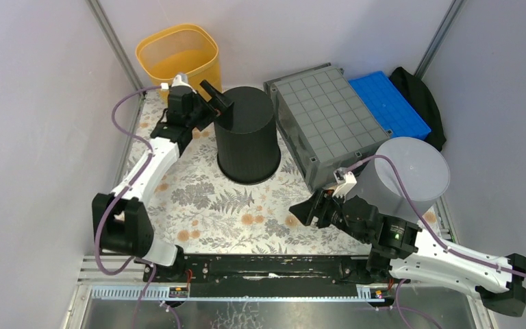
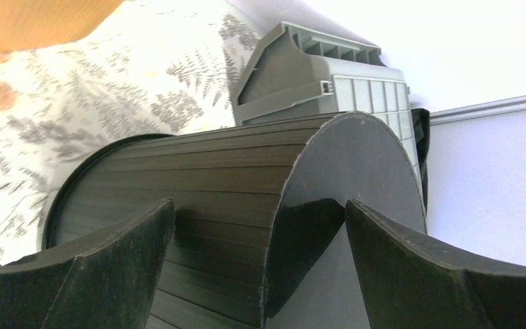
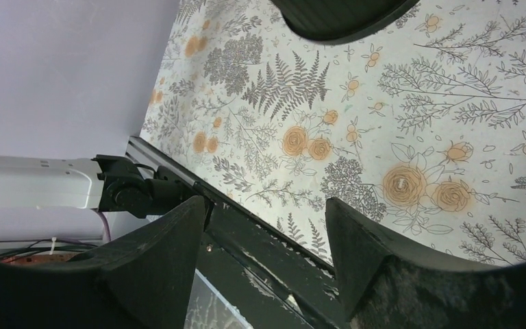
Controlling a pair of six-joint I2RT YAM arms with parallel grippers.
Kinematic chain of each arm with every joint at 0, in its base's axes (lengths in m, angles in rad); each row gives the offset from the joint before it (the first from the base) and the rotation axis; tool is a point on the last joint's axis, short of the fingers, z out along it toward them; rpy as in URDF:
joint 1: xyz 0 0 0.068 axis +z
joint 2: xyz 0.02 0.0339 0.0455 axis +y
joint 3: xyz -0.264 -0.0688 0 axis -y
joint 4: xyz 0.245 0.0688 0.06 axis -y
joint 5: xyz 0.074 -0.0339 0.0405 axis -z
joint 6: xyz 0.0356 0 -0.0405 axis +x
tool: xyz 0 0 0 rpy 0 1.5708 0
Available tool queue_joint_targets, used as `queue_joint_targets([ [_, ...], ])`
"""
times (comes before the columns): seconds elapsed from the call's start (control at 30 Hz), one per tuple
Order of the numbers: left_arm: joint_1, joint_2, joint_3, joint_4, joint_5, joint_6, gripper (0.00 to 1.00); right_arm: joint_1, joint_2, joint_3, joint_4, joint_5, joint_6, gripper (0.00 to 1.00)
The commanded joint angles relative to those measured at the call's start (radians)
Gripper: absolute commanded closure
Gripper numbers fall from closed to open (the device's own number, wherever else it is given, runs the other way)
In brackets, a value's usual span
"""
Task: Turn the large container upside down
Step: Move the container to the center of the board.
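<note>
Underside up, that is how the large container (image 1: 329, 120) sits: the dark-grey crate shows its square grid to the overhead camera, out at about one o'clock on the floral bench cloth (image 1: 212, 205), its long side running from eleven towards five. Blue tray (image 1: 392, 103) lies just beside it on the two o'clock side, and the upturned light-grey bucket (image 1: 411, 171) stands at its near right corner, so close that I cannot tell whether they touch. Over at twelve o'clock stands a black bin (image 1: 248, 133), also bottom up, with the yellow basket (image 1: 178, 58) behind it in the eleven o'clock corner. Left end effector (image 1: 216, 97) hangs at the black bin's far left top edge, fingers spread wide. Its wrist view shows one finger to each side of the bin's base rim, nothing pinched, and the crate's end wall and thick rim beyond. Right end effector (image 1: 303, 212) is raised at about five o'clock, in front of the light-grey bucket and apart from the crate. Its fingers are spread with nothing between them, only cloth below in its wrist view, and the black bin's edge at the top of that picture.
</note>
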Motion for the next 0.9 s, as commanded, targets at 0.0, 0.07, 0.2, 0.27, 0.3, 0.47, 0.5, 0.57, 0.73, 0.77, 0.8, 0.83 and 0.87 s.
queue_joint_targets([
  [0.0,-0.023,0.089,0.048,0.132,-0.028,0.003,0.00,0.005,-0.030,0.001,-0.021,0.036,-0.017,0.28],
  [0.07,-0.023,0.120,0.087,0.145,-0.035,0.016,0.00,0.006,-0.042,-0.004,-0.031,0.036,-0.012,0.28],
  [0.2,-0.018,0.157,0.213,0.064,-0.074,0.075,0.00,0.005,-0.065,-0.005,-0.044,0.030,-0.008,0.27],
  [0.27,-0.005,0.139,0.245,0.013,-0.102,0.092,0.00,0.007,-0.071,-0.003,-0.052,0.030,-0.009,0.27],
  [0.3,0.004,0.121,0.258,-0.011,-0.118,0.099,0.00,0.006,-0.074,-0.002,-0.053,0.030,-0.008,0.27],
  [0.47,0.066,0.076,0.403,-0.262,-0.217,0.125,0.00,0.007,-0.072,0.000,-0.050,0.019,-0.011,0.27],
  [0.5,0.089,0.080,0.441,-0.324,-0.237,0.118,0.00,0.006,-0.070,0.000,-0.049,0.016,-0.011,0.27],
  [0.57,0.146,0.095,0.507,-0.409,-0.231,0.101,0.00,0.006,-0.066,-0.001,-0.046,0.009,-0.015,0.27],
  [0.73,0.267,0.169,0.643,-0.554,-0.237,0.046,0.00,0.006,-0.061,-0.020,-0.030,-0.005,-0.010,0.27],
  [0.77,0.282,0.185,0.655,-0.565,-0.237,0.030,0.00,0.005,-0.062,-0.027,-0.025,-0.007,-0.007,0.27],
  [0.8,0.298,0.200,0.665,-0.580,-0.234,0.013,0.00,0.005,-0.064,-0.033,-0.018,-0.012,-0.005,0.27],
  [0.83,0.308,0.216,0.677,-0.591,-0.233,-0.002,0.00,0.005,-0.066,-0.039,-0.013,-0.017,-0.003,0.27],
  [0.87,0.315,0.231,0.684,-0.598,-0.231,-0.017,0.00,0.006,-0.070,-0.045,-0.010,-0.020,0.001,0.27],
])
